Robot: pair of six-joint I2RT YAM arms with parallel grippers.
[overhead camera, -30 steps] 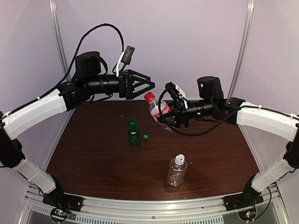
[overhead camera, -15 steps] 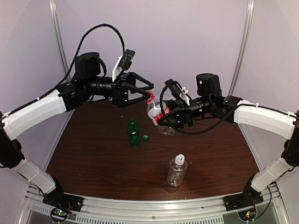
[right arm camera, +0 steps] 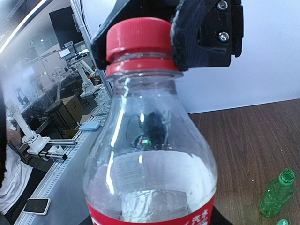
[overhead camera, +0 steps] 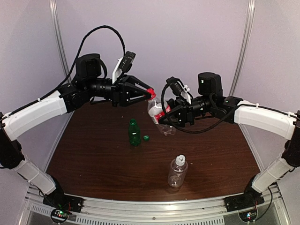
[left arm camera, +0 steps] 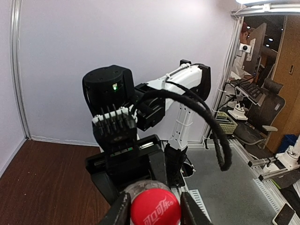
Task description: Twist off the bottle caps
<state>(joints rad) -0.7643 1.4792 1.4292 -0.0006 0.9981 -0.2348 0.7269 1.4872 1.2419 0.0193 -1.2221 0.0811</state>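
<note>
Now: red cap pinched in mid-air

The left claw (overhead camera: 146,94) is closed on the red cap (right arm camera: 137,42) of the red-labelled bottle (overhead camera: 156,111), which the right claw (overhead camera: 164,122) seems to clamp by its body, tilted above the table (overhead camera: 93,154). The green bottle (overhead camera: 134,132) stands uncapped, green cap (overhead camera: 146,138) just beside it.

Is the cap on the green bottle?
No: the green bottle stands open-necked, its green cap lying on the table just beside it.
</note>
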